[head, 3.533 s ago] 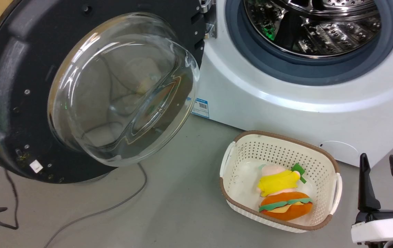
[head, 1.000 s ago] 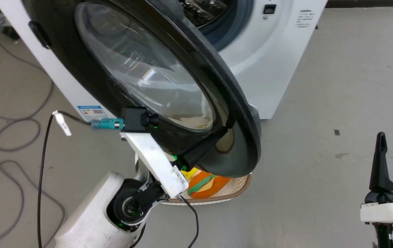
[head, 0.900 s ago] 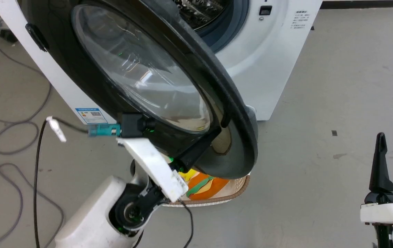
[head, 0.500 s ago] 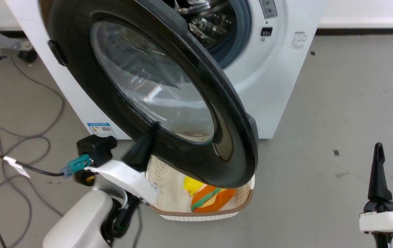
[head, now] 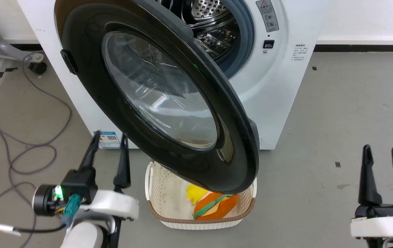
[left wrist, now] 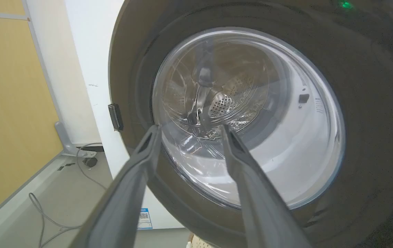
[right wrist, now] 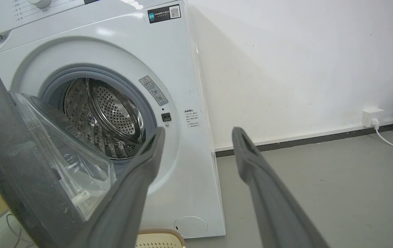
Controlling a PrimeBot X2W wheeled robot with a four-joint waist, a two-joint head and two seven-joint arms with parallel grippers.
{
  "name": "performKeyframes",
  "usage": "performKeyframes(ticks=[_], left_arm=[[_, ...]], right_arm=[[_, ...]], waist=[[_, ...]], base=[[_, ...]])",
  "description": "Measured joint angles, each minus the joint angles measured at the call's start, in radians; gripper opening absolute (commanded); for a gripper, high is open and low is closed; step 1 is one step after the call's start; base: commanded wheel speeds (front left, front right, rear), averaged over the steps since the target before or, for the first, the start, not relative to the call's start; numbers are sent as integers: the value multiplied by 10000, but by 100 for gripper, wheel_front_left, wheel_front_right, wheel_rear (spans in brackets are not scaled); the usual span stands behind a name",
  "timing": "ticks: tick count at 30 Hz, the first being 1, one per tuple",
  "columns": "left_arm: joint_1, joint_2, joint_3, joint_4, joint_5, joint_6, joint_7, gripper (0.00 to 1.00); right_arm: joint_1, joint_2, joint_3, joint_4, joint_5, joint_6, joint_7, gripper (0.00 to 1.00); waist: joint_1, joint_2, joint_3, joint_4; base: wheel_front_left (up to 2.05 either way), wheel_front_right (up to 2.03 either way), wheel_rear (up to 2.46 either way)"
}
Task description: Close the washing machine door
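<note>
Head view, L tool (head: 109, 137) now off washing machine door (head: 162, 100), fingers apart, R tool (head: 380, 150) apart too

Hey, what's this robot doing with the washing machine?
The robot is working on shutting the washing machine door, which stands half open, swung out above a cream basket with a plush toy. Its left gripper points at the door's outer face, jaws open; the right gripper sits off to the side, jaws open.
</note>
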Motion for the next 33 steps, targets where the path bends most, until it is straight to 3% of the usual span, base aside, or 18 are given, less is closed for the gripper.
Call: performKeyframes(ticks=[9,10,11,12,16,22,27,33], left_arm=[[1101,-811,1133,79,1080,-360,0,100],[1185,-917,1218,107,1166,-420,0,100],[1242,-1014,1312,128,1256,-453,0,100],[1272,-1101,1396,161,1317,-504,0,100],[1311,-1344,1760,199,1515,-746,0,100],[1321,-1615,2127,201,1795,-1068,0,100],[1321,-1755,2339,196,2002,-1252,0,100],[1322,-1902,2612,153,2196,-1342,0,100]], right_arm=[[362,6,681,115,-322,0,0,100],[411,4,708,174,-313,0,0,93],[453,13,665,176,-291,0,0,33],[456,15,546,146,-159,0,0,0],[214,-12,286,-90,759,-2,0,0],[-1238,-6,1043,-1471,1241,-2,0,0],[-2105,-8,2276,-2520,2142,-2,-4,0],[-2514,10,4600,-2899,2265,0,-4,0]], waist=[[0,0,-326,-47],[0,0,-374,-51],[0,0,-412,-51],[0,0,-443,-51],[0,1,-502,-61],[0,0,-491,6],[0,0,-453,113],[0,0,-361,201]], base=[[0,0,0],[0,0,0],[0,0,0],[0,0,0],[0,0,0],[0,0,0],[0,0,0],[0,0,0]])
